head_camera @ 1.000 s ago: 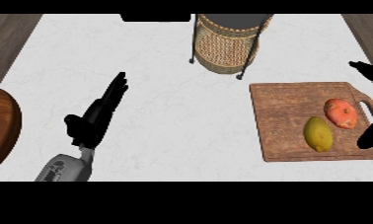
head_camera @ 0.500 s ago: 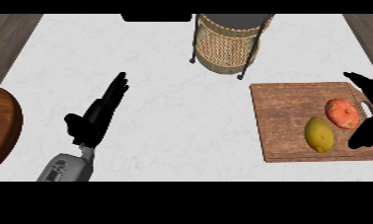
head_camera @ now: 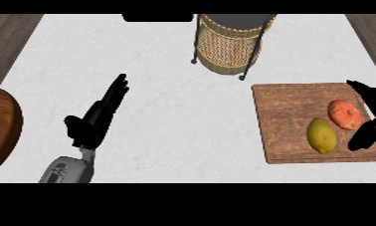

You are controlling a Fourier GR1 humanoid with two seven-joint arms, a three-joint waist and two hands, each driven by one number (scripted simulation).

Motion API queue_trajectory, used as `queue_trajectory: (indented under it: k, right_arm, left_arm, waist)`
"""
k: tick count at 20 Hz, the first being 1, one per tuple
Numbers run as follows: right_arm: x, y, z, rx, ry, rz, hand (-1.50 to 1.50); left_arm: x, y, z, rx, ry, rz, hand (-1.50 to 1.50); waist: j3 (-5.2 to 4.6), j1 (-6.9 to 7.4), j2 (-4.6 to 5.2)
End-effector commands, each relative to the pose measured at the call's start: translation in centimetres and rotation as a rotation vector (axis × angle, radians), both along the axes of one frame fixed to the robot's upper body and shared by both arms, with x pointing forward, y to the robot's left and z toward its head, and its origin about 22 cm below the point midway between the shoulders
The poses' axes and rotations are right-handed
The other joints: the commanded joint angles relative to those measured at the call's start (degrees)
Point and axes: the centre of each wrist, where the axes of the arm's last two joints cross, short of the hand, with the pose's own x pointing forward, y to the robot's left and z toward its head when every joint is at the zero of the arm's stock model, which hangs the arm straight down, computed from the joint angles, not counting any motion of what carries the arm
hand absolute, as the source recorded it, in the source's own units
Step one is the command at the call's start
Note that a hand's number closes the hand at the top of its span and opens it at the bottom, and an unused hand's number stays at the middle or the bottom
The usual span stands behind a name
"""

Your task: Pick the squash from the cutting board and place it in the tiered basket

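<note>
**Desk:** Where is the squash lying?

**Caption:** On the wooden cutting board (head_camera: 294,120) at the counter's right. I am taking the orange, mottled one to be the squash (head_camera: 344,114). It is sitting by the board's right edge, just beside a yellow lemon-like fruit (head_camera: 322,135). Barely longer than wide, it is pointing far-left to near-right.

**Desk:** The hands?

**Caption:** Your right hand (head_camera: 361,139) is hovering spread, fingers and thumb either side of the squash, pinching nothing. Your left hand (head_camera: 95,118) is resting at left, fingers straight and together.

**Desk:** Handling?

**Caption:** Probably stiff, smooth-skinned and light, so you are best gripping across its short axis. The tiered basket (head_camera: 228,46) is waiting beyond the board's far-left corner.
</note>
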Motion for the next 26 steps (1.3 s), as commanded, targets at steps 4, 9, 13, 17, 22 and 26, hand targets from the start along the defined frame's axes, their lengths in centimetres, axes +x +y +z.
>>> queue_trajectory:
  k: [4,9,13,17,22,26]
  right_arm:
    - [-0.4,-1.9,-1.8,0.021,0.018,0.011,-1.50]
    - [-0.4,-1.5,-3.6,0.039,0.013,0.019,-1.50]
    - [-0.3,0.3,-5.3,0.059,0.012,0.021,-1.50]
    - [1.3,-1.4,-3.1,0.121,-0.152,0.093,1.50]
    - [0.6,-0.2,-4.7,0.125,-0.156,0.127,1.50]
    - [1.3,-0.6,-3.9,0.135,-0.197,0.123,1.50]
  left_arm:
    - [-1.5,-0.3,0.0,0.005,-0.024,-0.003,0.00]
    - [0.4,0.9,0.8,0.012,0.008,0.010,0.00]
    - [0.3,0.0,1.3,0.015,-0.002,-0.019,0.00]
    - [0.9,-0.4,0.7,-0.010,-0.016,-0.007,0.00]
    - [-0.2,0.8,1.1,-0.002,-0.012,0.009,0.00]
    - [-0.9,-0.6,0.0,-0.004,0.003,-0.001,0.00]
  waist:
    - [0.01,0.03,-0.04]
    - [0.01,-0.02,-0.01]
    - [0.01,-0.03,-0.04]
    - [0.02,0.06,0.01]
    - [0.00,-0.01,-0.07]
    - [0.00,-0.01,-0.07]
